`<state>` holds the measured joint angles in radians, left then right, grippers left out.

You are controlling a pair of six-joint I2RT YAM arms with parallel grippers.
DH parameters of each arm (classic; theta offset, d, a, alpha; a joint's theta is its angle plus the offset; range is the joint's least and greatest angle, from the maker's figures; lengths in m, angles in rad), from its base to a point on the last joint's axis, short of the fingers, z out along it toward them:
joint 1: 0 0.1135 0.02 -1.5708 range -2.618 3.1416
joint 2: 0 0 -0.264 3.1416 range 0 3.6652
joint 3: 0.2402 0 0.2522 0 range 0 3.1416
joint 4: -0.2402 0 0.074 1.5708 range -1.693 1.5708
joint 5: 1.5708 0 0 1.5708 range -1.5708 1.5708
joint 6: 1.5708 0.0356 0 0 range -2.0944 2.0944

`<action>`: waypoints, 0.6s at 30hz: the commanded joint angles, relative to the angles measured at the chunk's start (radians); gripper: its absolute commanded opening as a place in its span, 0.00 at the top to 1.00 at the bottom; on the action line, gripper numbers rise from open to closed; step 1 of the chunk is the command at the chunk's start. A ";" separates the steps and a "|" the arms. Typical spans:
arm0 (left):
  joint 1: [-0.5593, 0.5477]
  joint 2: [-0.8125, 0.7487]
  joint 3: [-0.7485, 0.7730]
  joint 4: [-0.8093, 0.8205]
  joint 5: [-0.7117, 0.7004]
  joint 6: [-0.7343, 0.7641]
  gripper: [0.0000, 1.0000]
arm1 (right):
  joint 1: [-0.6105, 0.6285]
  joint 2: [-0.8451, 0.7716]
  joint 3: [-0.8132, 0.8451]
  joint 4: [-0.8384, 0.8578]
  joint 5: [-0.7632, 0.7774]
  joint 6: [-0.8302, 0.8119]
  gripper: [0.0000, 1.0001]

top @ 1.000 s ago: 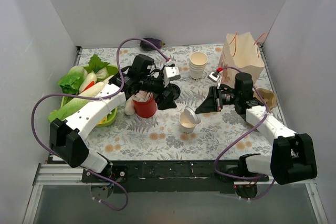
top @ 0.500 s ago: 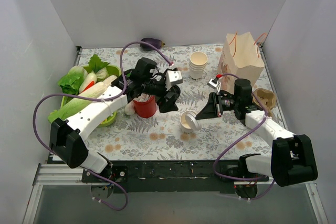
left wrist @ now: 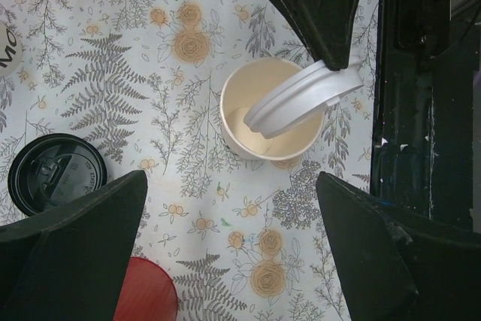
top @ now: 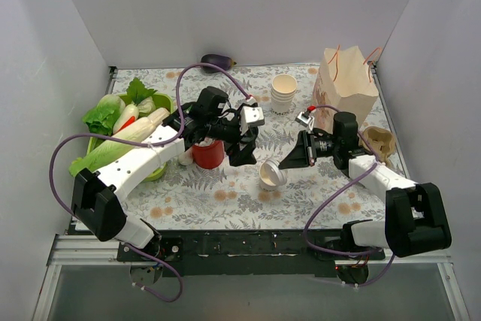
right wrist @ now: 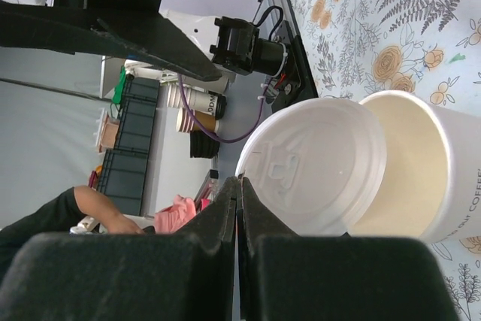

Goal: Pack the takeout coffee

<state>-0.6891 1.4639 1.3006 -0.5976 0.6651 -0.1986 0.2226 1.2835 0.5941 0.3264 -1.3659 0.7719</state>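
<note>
Right claw [top: 285, 162], seen from above, is clenched on the white lid [top: 276, 176], which we find tilted over the paper cup [top: 264, 179] on the table [top: 225, 199], near the red cup [top: 208, 154]. From the left wrist, our left claw [left wrist: 231, 178] hangs released above that cup. From the right wrist, the lid leans into its mouth.

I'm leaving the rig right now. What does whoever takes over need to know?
Left tool: open, hovering over the cup, holding nothing.
Right tool: shut on the edge of the lid.
Cup: upright on the table, in front of the bag. The lid lies tilted across its mouth, not seated.
Done: nothing packed.
Left: seat the lid, put the cup in the bag.
</note>
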 commanded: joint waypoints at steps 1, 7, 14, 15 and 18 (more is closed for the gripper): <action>-0.004 -0.020 0.003 0.027 0.014 0.001 0.03 | -0.005 0.023 0.049 0.059 0.007 0.018 0.99; -0.004 0.012 0.005 0.059 0.025 -0.012 0.04 | -0.006 0.039 0.046 0.057 0.014 0.021 0.99; -0.010 0.055 0.023 0.099 0.025 -0.048 0.04 | -0.023 0.053 0.055 0.059 0.019 0.024 0.99; -0.010 0.058 0.022 0.102 0.025 -0.053 0.04 | -0.026 0.054 0.056 0.056 0.021 0.024 0.99; -0.012 0.067 0.020 0.114 0.033 -0.058 0.04 | -0.032 0.060 0.055 0.042 0.027 0.020 0.99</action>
<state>-0.6960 1.5330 1.3006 -0.5240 0.6739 -0.2420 0.2016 1.3365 0.6125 0.3477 -1.3399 0.7906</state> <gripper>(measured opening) 0.959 0.021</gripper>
